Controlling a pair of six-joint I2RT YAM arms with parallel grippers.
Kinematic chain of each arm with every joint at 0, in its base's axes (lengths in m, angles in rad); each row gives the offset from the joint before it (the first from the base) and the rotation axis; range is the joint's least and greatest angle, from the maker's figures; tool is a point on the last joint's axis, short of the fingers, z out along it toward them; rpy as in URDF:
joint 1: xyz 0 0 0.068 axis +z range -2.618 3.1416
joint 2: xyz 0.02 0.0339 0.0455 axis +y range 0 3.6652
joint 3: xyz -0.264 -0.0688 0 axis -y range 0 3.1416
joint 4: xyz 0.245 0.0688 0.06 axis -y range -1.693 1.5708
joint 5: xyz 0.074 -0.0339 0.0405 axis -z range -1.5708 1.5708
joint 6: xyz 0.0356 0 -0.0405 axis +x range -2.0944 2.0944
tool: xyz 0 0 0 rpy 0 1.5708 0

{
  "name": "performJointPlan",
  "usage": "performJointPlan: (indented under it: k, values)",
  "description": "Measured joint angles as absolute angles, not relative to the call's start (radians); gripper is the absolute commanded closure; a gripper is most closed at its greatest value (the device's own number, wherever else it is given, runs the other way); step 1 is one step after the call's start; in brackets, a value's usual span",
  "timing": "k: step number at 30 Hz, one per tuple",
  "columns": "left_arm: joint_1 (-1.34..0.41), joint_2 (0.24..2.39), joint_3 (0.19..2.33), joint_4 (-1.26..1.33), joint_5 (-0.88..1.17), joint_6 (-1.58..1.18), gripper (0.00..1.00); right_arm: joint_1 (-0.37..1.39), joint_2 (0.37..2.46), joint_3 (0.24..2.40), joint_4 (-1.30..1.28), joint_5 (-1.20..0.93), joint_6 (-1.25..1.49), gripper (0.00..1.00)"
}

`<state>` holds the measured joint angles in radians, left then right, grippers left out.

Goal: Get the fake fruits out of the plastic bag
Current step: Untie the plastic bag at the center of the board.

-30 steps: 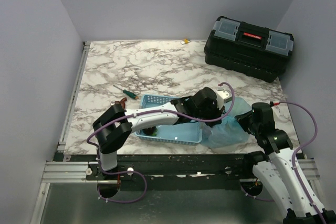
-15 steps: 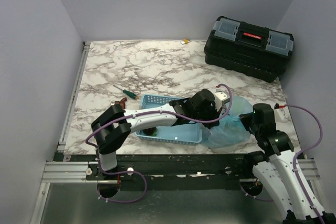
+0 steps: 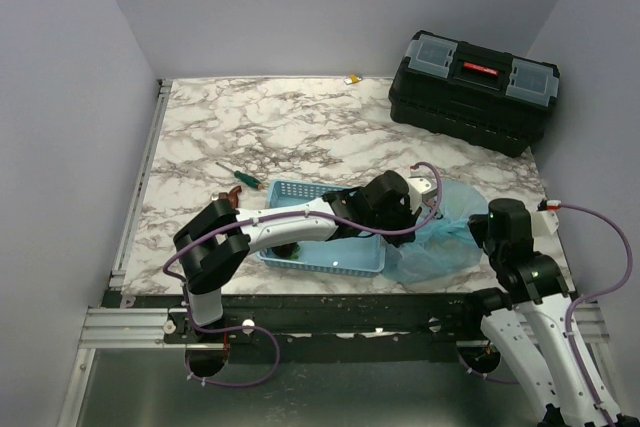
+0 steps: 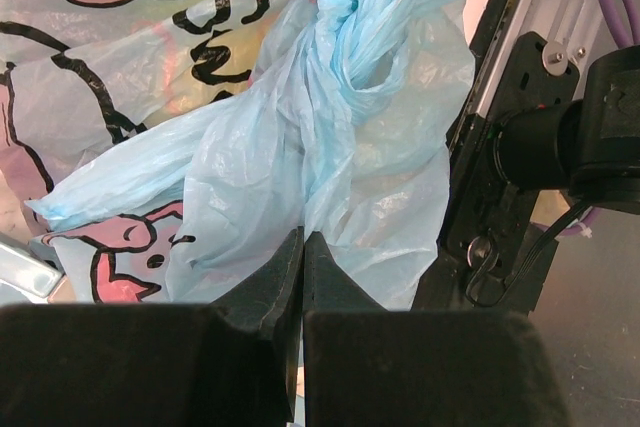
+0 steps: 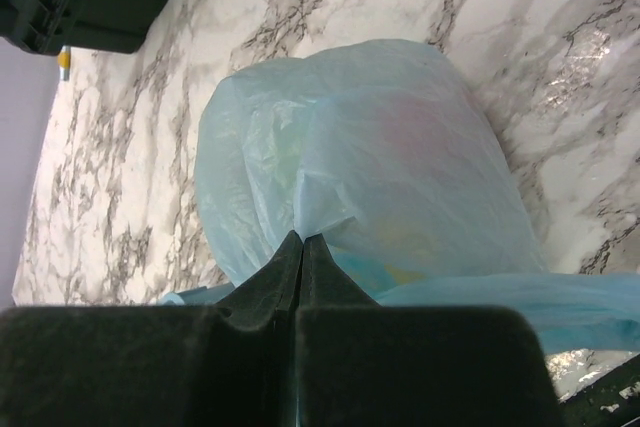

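Note:
The plastic bag [image 3: 440, 237] is light blue and crinkly and lies near the table's front right, beside the basket. My left gripper [image 3: 420, 217] reaches over the basket and is shut on a fold of the bag [image 4: 330, 147], below its twisted knot and pink-and-black print. My right gripper [image 3: 480, 234] is shut on a pinch of the bag's film [image 5: 400, 147] on the other side. The fake fruits are hidden inside; only faint yellow [image 5: 400, 272] and pink tints show through. A dark red thing [image 3: 288, 247] lies in the basket, half hidden by my left arm.
A rigid light-blue latticed basket [image 3: 330, 252] stands left of the bag under my left arm. A green-handled screwdriver [image 3: 240, 175] lies behind it. A black toolbox [image 3: 473, 89] stands at the back right. A small yellow item [image 3: 352, 78] lies at the far edge.
My right arm has drawn back to the right with the bag's film in its jaws, stretching the bag that way. My left gripper has barely moved.

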<state>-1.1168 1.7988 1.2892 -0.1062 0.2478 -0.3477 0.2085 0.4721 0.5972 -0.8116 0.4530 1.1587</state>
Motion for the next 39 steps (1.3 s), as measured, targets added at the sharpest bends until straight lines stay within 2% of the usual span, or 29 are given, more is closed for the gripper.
performJointPlan:
  k: [12,18,22,26,33,39]
  values:
    - [-1.117,1.798,1.322,-0.165,0.247,-0.338,1.0,0.208,0.448,0.605,-0.814,0.482,1.15,0.99]
    - [-1.117,1.797,1.379,-0.207,0.231,-0.325,0.71,0.208,0.44,0.605,-0.813,0.482,1.143,0.99]
    - [-1.117,1.798,1.439,-0.238,0.223,-0.324,0.45,0.208,0.429,0.605,-0.813,0.482,1.135,0.99]
    - [-1.119,1.809,1.533,-0.259,0.218,-0.32,0.3,0.208,0.42,0.605,-0.813,0.482,1.125,0.99]
    - [-1.121,1.913,1.707,-0.29,0.2,-0.317,0.3,0.208,0.402,0.605,-0.813,0.481,1.12,0.99]
    - [-1.121,1.991,1.728,-0.326,0.191,-0.311,0.32,0.208,0.394,0.605,-0.813,0.481,1.113,0.99]
